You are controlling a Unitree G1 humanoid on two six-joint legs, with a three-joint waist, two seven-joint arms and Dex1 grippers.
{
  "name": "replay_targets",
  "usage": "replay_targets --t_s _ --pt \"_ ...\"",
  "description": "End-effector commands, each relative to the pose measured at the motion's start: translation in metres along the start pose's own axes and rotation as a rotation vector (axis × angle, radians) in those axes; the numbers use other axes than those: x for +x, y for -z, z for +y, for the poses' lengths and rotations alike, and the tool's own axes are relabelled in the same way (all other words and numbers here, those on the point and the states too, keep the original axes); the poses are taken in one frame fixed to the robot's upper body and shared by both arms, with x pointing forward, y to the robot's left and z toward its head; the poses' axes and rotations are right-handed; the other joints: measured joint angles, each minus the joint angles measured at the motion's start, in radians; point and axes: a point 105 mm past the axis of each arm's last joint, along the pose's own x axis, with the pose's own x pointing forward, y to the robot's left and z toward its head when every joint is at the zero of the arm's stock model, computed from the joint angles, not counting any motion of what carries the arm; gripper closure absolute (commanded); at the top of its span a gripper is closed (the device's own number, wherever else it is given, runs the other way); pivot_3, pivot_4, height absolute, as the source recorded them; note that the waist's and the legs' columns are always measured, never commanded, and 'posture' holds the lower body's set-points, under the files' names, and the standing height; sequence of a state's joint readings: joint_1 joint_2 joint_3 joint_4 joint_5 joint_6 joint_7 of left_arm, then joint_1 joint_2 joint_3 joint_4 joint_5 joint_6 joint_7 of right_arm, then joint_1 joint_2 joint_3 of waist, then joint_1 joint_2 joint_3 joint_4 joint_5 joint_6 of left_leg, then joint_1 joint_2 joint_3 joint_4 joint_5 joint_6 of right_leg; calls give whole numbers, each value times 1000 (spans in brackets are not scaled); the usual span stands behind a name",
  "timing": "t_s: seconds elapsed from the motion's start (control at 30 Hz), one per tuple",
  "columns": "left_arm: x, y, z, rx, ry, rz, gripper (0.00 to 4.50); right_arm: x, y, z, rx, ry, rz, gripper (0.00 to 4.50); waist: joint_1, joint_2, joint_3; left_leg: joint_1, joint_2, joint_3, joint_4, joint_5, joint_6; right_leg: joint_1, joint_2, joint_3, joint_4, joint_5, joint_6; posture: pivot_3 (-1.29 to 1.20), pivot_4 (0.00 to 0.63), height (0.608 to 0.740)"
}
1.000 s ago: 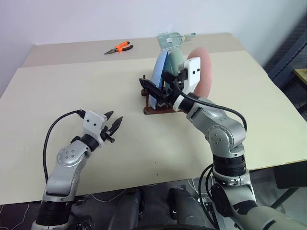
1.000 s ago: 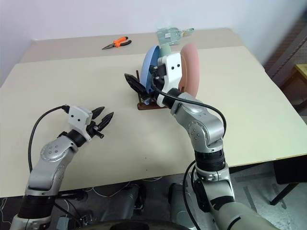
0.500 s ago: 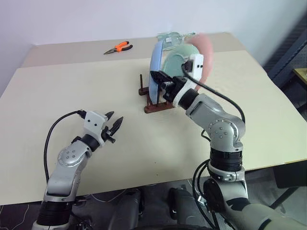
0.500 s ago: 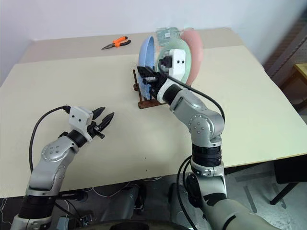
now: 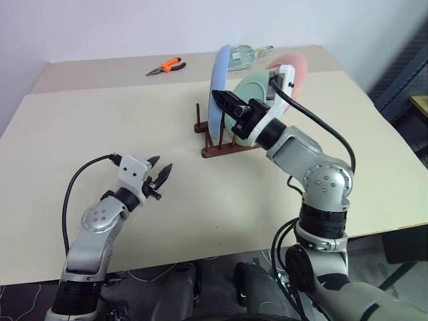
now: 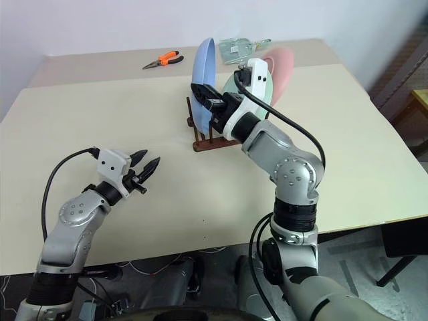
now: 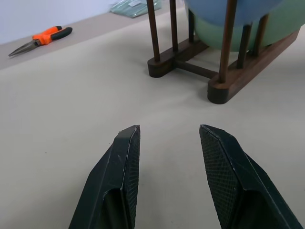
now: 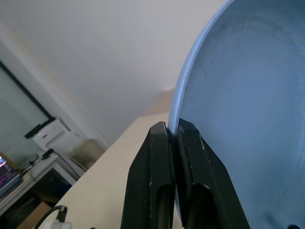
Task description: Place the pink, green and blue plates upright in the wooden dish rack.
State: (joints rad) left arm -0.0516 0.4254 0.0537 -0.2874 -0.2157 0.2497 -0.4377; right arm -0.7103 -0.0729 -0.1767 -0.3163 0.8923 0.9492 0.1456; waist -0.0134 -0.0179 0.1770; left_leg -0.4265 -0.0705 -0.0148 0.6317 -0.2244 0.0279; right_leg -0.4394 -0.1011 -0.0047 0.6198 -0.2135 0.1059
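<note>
The wooden dish rack (image 5: pixel 215 148) stands mid-table with the blue plate (image 5: pixel 217 87) on edge between its pegs. Behind the blue plate leans the green plate (image 5: pixel 253 85), and behind that the pink plate (image 5: pixel 295 67). My right gripper (image 5: pixel 226 101) is shut on the blue plate's rim; the right wrist view shows the rim of the blue plate (image 8: pixel 228 95) pinched between the fingertips (image 8: pixel 162 138). My left gripper (image 5: pixel 160 175) hovers open and empty near the table's front left, pointing towards the wooden dish rack (image 7: pixel 233 81).
Orange-handled pliers (image 5: pixel 166 65) lie at the far left of the table. A clear glass bottle (image 5: pixel 244 53) lies just behind the plates. The table's right edge (image 5: pixel 394 167) runs past my right arm.
My right gripper has gone from open to shut on the blue plate's rim, then rose and rolled. The blue plate now stands straighter, apart from the green one. The left arm kept still.
</note>
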Motion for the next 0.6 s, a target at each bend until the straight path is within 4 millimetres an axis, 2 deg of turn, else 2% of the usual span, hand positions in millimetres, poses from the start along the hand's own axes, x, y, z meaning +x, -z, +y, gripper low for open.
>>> replay_targets --t_s 0.03,0.4,0.6 --pt "1 -9 -1 23 7 -37 2497 -2 -26 33 -73 -152 -61 4476 0 0 0 0 0 0 0 0 0 0 0 0 0 0 0 0 150 719" --pt "1 -8 -3 20 15 -36 2497 -2 -26 30 -16 -271 19 4476 1 0 0 0 0 0 0 0 0 1 -1 0 0 0 0 0 150 719" --pt "0 -7 -4 22 15 -32 2497 6 -25 13 10 -264 46 4476 0 0 0 0 0 0 0 0 0 0 -1 0 -1 0 0 0 150 719"
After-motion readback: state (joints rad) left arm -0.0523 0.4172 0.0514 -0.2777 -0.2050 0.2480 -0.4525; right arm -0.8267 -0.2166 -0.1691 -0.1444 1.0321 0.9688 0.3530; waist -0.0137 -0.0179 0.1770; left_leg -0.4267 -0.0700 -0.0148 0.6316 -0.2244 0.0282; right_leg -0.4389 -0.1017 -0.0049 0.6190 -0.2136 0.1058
